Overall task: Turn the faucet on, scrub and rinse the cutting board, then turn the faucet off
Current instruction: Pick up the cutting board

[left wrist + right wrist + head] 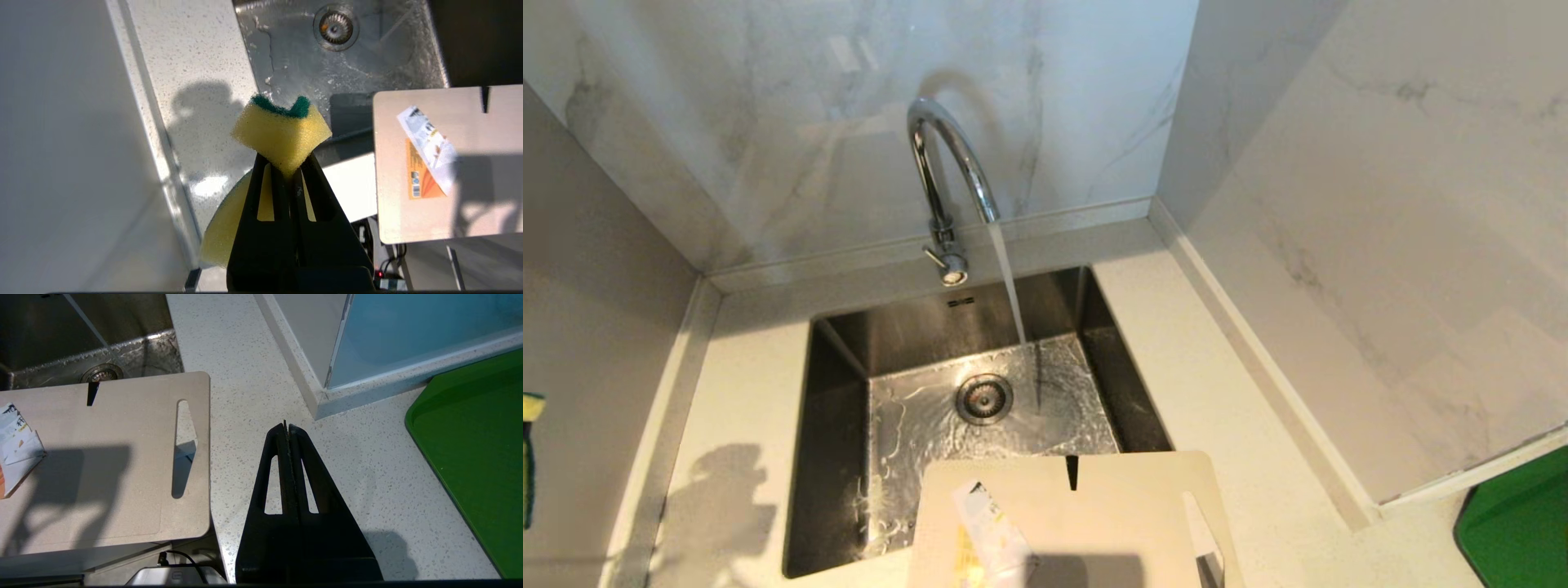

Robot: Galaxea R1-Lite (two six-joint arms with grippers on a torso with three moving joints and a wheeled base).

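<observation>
Sponge (282, 136) fills the tip of the left hand (286, 171), whose two black fingers (261, 204) are pressed together on it, pinching the yellow foam into a folded wedge with its green scrubbing side turned away from the wrist. The left hand hangs above the pale speckled counter (196, 61), pointing down at the strip between the side wall and the sink (412, 61), and it throws a shadow on that strip. In the head view only a sliver of the sponge shows at the far left edge.

Just beside the left hand, toward the robot's middle, lies the cutting board (470, 192), a beige rectangle with a white, yellow and orange label (427, 151) and a dark notch in its far edge. It lies flat across the near rim of the sink, its far edge over the basin and its near edge jutting past the counter front. Its slot handle (186, 449) sits at the end toward the robot's right.

The right hand (287, 426) hangs over bare counter to the right of the board, apart from it, fingers closed on nothing. A green tray (474, 457) lies farther right.

Behind the sink stands the faucet (943, 163), and a stream of water (1010, 286) falls from its spout onto the wet sink floor beside the drain (984, 398).
</observation>
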